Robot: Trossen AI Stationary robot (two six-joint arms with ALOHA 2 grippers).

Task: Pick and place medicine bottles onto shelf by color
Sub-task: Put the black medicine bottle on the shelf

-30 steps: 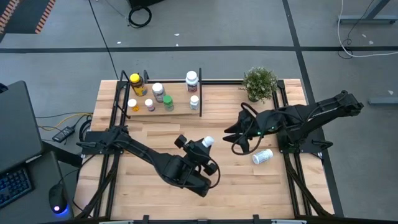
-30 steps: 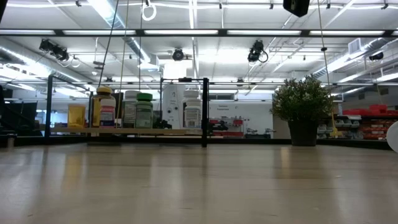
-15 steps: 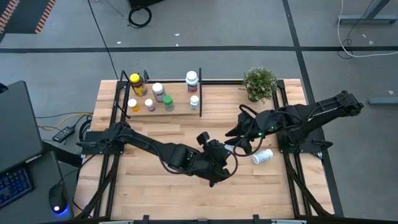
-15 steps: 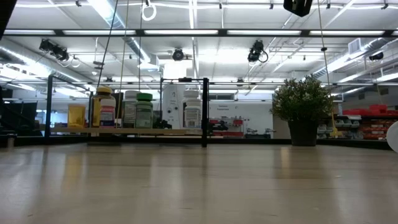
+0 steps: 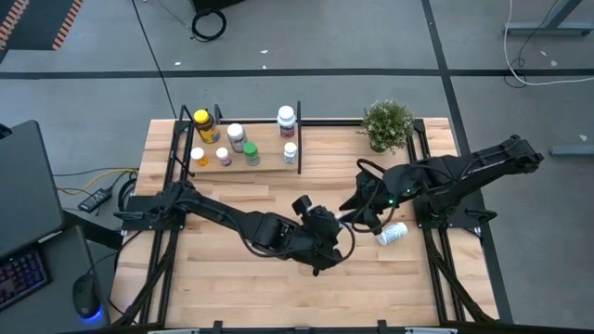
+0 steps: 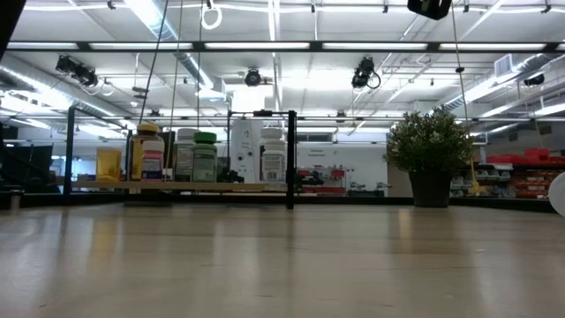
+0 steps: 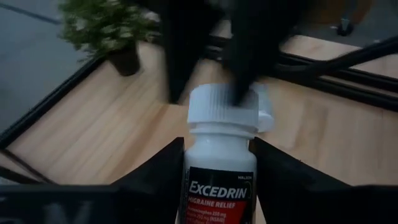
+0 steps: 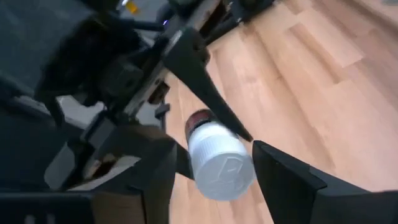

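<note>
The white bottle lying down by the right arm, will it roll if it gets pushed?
Probably. The white bottle lies on its round side on the flat table, so a nudge would likely roll it. It looks small and plastic, so probably light and hard to break.

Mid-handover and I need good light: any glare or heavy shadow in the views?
High view: even light, soft shadows only. Low view: ceiling lights glare, bottles on the shelf backlit. Left wrist view: held bottle well lit, label legible. Right wrist view: its cap bright white.

White-capped bottle (image 7: 221, 162), black and red label with white lettering.
</note>
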